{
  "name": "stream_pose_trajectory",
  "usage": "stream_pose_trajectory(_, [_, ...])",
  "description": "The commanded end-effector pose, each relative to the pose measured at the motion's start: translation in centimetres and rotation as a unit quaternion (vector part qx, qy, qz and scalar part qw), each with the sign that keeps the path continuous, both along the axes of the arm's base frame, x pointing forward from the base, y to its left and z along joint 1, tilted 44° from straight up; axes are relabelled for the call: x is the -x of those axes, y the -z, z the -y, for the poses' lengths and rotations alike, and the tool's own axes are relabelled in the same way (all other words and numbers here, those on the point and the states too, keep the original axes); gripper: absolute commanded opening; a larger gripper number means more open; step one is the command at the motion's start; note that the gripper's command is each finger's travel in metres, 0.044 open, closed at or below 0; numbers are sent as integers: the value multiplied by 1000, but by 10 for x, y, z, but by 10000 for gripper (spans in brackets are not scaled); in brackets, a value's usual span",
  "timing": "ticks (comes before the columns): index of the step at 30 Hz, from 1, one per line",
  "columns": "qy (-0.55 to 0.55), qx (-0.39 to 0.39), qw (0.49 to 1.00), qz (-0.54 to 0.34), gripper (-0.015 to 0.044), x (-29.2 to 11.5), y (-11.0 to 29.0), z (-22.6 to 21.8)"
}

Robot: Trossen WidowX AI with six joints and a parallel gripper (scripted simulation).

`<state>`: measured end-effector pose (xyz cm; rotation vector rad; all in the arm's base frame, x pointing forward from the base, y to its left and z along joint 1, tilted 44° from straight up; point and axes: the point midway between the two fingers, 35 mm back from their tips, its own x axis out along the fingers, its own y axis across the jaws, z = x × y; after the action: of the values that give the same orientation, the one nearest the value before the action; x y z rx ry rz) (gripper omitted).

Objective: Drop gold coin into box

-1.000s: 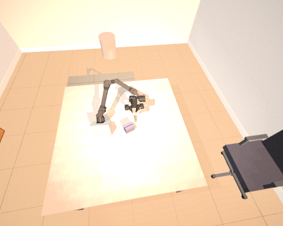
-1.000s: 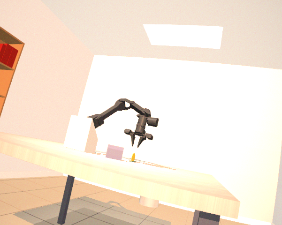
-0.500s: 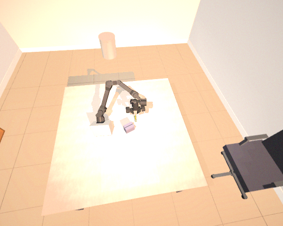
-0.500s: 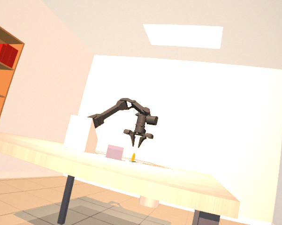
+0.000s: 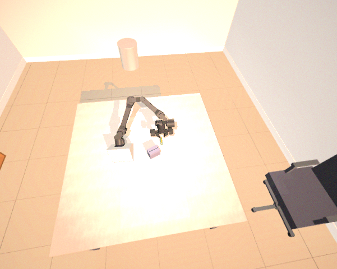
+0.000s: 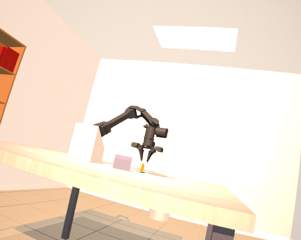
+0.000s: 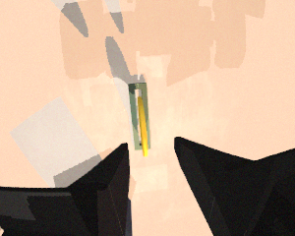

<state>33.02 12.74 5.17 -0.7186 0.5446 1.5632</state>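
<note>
The gold coin (image 5: 161, 140) (image 6: 141, 167) (image 7: 143, 129) stands on its edge in the dark-green holder (image 7: 134, 118) (image 6: 142, 172) on the table. The grey box (image 5: 153, 151) (image 6: 122, 162) (image 7: 52, 140) stands a little to one side of it. My gripper (image 6: 144, 159) (image 7: 151, 146) (image 5: 161, 135) hangs just above the coin, pointing down, with its fingers partly apart and nothing between them. In the wrist view the coin shows edge-on between and just beyond the two fingertips.
The arm's white base block (image 5: 120, 153) (image 6: 81, 140) stands beside the box. A dark chair (image 5: 304, 188) is off the table at the right, a pale cylinder (image 5: 128, 54) behind it, and a bookshelf (image 6: 0, 77) at the left wall.
</note>
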Motion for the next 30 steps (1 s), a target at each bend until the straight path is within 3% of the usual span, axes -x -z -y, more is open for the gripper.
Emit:
stream_pose_trajectory(1, [0, -2, 1000, -5, 161, 2, 6, -6])
stream_pose_trajectory(30, [0, -3, 1000, -6, 161, 6, 38, -38])
